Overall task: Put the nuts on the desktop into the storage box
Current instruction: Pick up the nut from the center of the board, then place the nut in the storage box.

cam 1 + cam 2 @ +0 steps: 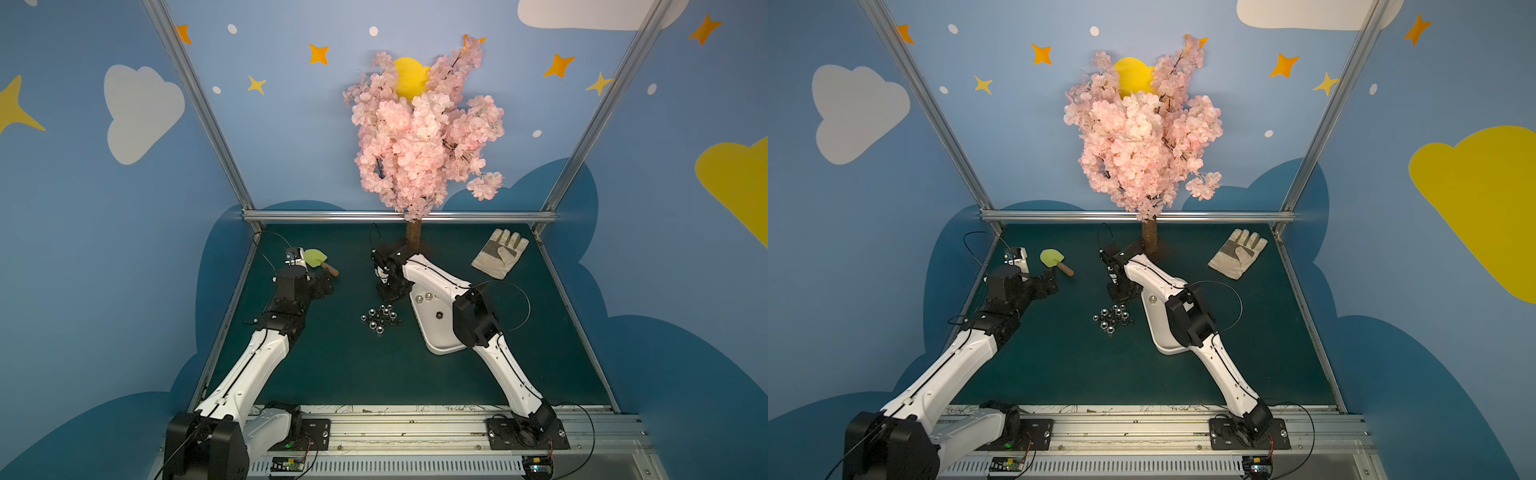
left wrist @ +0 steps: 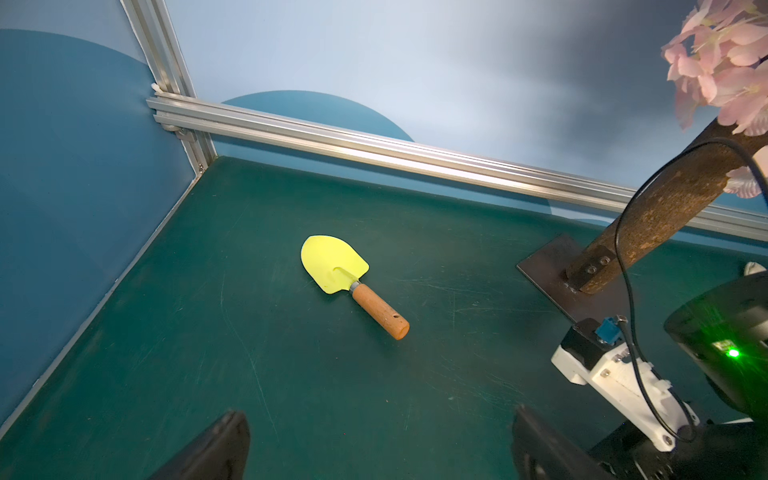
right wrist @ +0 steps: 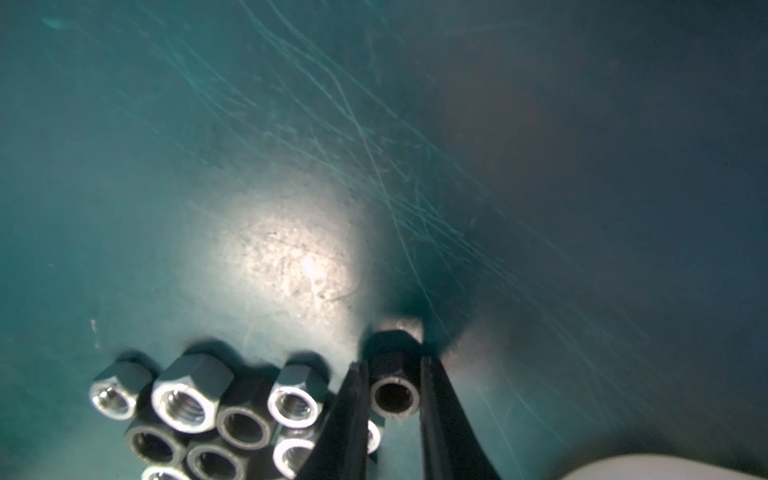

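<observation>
Overhead, in a top view, the nuts (image 1: 380, 319) are lying clustered mid-desktop (image 1: 353, 374), just left of the storage box (image 1: 440, 349), which is holding three more. From the left wrist, the left gripper (image 2: 380, 444) is hanging wide open and empty, with a trowel (image 2: 353, 282) lying beyond it. From the right wrist, the right gripper (image 3: 392, 370) is pinching one nut (image 3: 395, 397) just beside the pile.

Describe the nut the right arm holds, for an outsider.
Start at the pink tree at the desktop's back. In front of its trunk, a pile of nuts lies beside the white storage box. Pick the nut clamped between the right gripper's fingers.
</observation>
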You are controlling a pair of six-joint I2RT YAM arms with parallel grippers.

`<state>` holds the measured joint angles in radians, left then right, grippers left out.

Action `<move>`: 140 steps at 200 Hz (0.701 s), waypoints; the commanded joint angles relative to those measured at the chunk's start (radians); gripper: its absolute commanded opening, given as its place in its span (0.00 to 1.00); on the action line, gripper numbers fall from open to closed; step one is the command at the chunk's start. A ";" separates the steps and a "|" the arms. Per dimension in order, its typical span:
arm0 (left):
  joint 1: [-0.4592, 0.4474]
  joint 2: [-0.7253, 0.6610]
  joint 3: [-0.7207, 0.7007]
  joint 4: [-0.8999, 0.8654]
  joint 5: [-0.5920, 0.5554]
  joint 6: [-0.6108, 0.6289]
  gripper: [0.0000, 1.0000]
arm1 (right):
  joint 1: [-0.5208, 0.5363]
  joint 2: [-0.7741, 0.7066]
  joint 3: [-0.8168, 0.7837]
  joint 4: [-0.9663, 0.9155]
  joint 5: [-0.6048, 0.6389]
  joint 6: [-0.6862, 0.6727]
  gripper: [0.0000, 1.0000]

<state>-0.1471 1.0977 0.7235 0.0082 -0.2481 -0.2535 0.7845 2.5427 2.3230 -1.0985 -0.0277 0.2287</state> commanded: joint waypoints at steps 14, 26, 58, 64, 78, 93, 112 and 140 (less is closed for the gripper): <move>-0.003 -0.022 -0.012 0.012 -0.014 0.010 1.00 | 0.000 -0.216 0.002 -0.002 0.074 0.004 0.17; -0.004 -0.024 -0.013 0.013 -0.016 0.011 1.00 | -0.009 -0.290 -0.037 0.006 0.102 0.003 0.17; -0.003 -0.022 -0.014 0.018 -0.016 0.010 1.00 | -0.073 -0.480 -0.240 0.033 0.131 0.007 0.17; -0.004 -0.021 -0.014 0.019 -0.014 0.010 1.00 | -0.092 -0.510 -0.291 0.038 0.127 0.010 0.17; -0.003 -0.018 -0.013 0.021 -0.009 0.007 1.00 | -0.137 -0.577 -0.424 0.064 0.121 0.015 0.17; -0.003 -0.015 -0.015 0.022 -0.006 0.005 1.00 | -0.177 -0.636 -0.548 0.100 0.110 0.018 0.17; -0.004 -0.012 -0.015 0.024 -0.003 0.003 1.00 | -0.200 -0.677 -0.665 0.128 0.099 0.024 0.17; -0.003 -0.011 -0.015 0.023 0.000 0.005 1.00 | -0.195 -0.656 -0.736 0.157 0.067 0.035 0.17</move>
<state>-0.1474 1.0916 0.7216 0.0101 -0.2554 -0.2539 0.5663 1.8713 1.6176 -0.9836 0.0742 0.2470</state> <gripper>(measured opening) 0.999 0.199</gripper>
